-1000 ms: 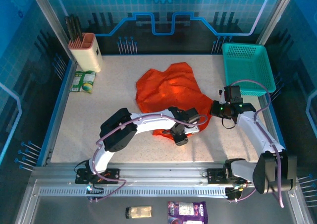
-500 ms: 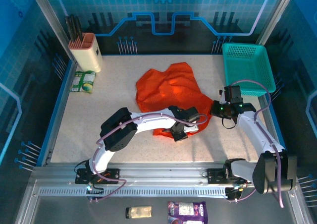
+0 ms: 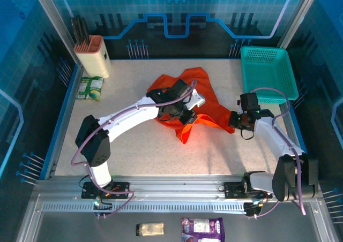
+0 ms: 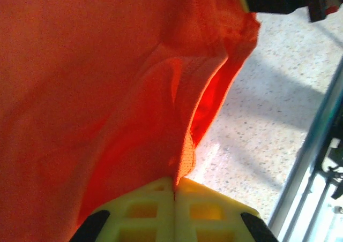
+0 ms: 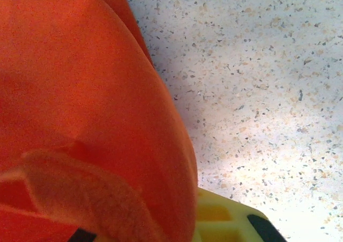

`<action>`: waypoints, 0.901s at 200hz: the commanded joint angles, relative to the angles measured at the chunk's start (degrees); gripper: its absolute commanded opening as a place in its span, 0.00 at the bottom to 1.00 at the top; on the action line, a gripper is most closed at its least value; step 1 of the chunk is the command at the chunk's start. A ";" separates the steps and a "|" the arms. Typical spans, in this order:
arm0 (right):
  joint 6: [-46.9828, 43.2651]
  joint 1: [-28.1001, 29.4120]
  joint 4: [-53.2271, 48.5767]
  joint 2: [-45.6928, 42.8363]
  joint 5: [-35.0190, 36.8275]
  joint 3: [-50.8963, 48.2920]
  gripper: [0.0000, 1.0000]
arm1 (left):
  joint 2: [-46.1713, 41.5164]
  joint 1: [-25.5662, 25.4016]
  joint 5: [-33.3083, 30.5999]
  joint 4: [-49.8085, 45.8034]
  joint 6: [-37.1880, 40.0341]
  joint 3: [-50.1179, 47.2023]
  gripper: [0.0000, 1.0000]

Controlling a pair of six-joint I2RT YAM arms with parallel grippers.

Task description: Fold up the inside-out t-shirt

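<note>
Speckled counter [image 3: 134, 161] inside a blue-walled cell is your workplace, and the folding has hardly begun. The inside-out t-shirt [image 3: 209, 103] lies to the left of the teal basket [image 3: 268, 73], near it but not touching, mostly spread out, with its near edge lifted. I see a fairly flat far part, but no straight edge and no fold yet.

Your left hand [image 3: 181, 116], further left of the basket, is closed tight on a pinch of the shirt. In the left wrist view the yellow fingers [image 4: 144, 210] meet with the cloth coming out between them. A flap hangs down from this grip toward the near side.

Your right hand [image 3: 236, 123] is just in front of the basket's near left corner, at the shirt's edge. Cloth lies over its fingers, so I cannot tell whether it is gripping or loose.

What is left, in my judgement: spread the shirt flat, then make every fold.

A knife holder [image 3: 92, 54] and a green packet [image 3: 90, 88] stand far left of the basket, well apart from the shirt. The basket itself is the closest obstacle if you spread the cloth toward it.
</note>
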 commanded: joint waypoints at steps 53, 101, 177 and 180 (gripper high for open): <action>1.16 0.09 -2.45 -4.09 -1.01 0.02 0.23 | 2.91 0.55 9.64 1.75 -2.12 -1.13 0.00; 1.81 1.29 -3.74 -5.44 -1.92 0.25 0.33 | 4.39 0.88 11.38 4.14 -2.52 -3.37 0.00; 5.38 8.01 -8.24 -9.72 -1.25 0.06 0.39 | 6.68 1.57 13.53 5.35 -2.24 -4.20 0.08; 5.56 8.32 -8.36 -9.84 -1.23 0.07 0.39 | 6.88 1.57 13.61 5.35 -2.20 -4.13 0.09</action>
